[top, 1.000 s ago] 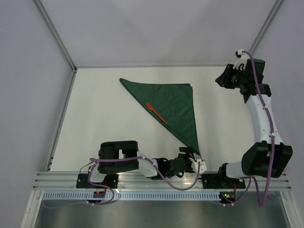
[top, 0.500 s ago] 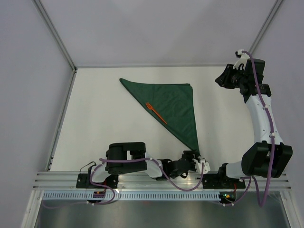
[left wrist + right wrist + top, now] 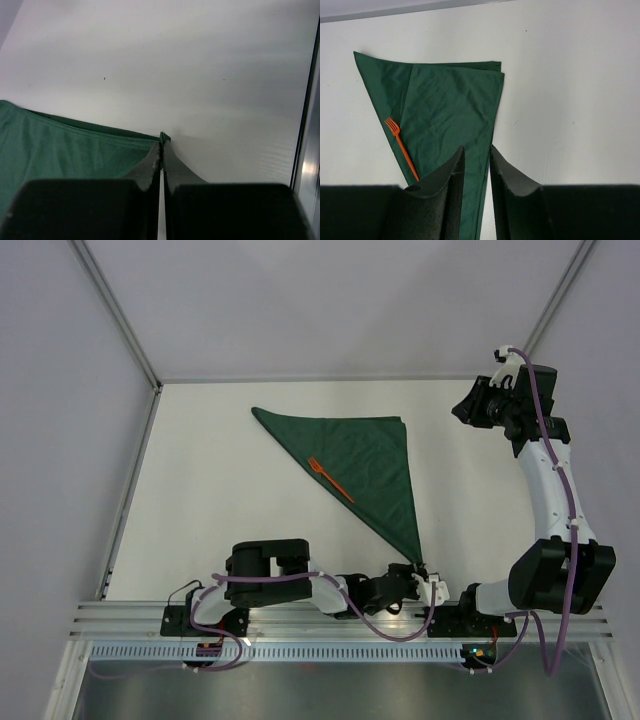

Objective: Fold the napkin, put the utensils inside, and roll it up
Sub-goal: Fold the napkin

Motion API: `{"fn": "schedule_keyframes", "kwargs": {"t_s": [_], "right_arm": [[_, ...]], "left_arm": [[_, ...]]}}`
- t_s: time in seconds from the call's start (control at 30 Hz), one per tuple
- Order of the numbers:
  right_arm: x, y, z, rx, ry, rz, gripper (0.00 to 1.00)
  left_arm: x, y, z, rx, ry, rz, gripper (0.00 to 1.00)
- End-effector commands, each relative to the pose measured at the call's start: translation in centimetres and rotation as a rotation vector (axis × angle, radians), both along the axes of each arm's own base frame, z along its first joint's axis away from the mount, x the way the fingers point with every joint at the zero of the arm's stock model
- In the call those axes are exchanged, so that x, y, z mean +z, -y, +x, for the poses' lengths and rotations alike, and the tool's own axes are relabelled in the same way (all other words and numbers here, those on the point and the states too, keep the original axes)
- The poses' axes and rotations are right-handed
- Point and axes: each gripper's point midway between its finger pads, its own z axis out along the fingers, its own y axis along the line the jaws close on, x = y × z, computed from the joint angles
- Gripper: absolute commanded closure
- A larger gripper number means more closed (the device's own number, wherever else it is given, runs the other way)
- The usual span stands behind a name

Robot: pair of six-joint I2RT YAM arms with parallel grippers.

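Observation:
The dark green napkin [image 3: 372, 462] lies folded into a triangle on the white table, its long point reaching toward the arm bases. An orange-red utensil [image 3: 330, 478], a fork, rests along the napkin's left slanted edge. My left gripper [image 3: 414, 571] sits low at the near edge, shut on the napkin's near corner. In the left wrist view the green tip pokes out between the closed fingertips of the left gripper [image 3: 163, 142], with the napkin [image 3: 60, 150] spreading left. My right gripper [image 3: 462, 408] hangs high at the far right, open and holding nothing. From the right wrist, the right gripper [image 3: 476, 150] looks down on the napkin [image 3: 450, 107] and fork [image 3: 401, 146].
White table [image 3: 200, 500] bounded by a metal frame rail [image 3: 125, 500] on the left and pale walls behind. The aluminium base rail [image 3: 330, 625] runs along the near edge, just behind the left gripper.
My left gripper slid right along the near edge to the napkin's near corner and closed on it. The right arm, napkin and fork have stayed put.

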Motion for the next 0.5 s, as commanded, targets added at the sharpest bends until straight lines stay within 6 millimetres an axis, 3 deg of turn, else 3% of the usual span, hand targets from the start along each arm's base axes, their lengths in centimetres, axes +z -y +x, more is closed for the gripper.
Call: {"fn": "schedule_keyframes", "kwargs": {"t_s": [0.0, 0.27, 0.47], "right_arm": [[-0.1, 0.0, 0.3, 0.011, 0.010, 0.004, 0.68], [0.0, -0.1, 0.2, 0.016, 0.012, 0.002, 0.68], [-0.2, -0.1, 0.3, 0.015, 0.008, 0.003, 0.68]], "left_arm": [[1.4, 1.4, -1.0, -0.039, -0.039, -0.050, 0.98], [3.4, 3.1, -2.9, -0.072, -0.170, -0.135, 0.98], [5.8, 3.5, -2.9, -0.033, -0.257, -0.245, 0.98]]}}
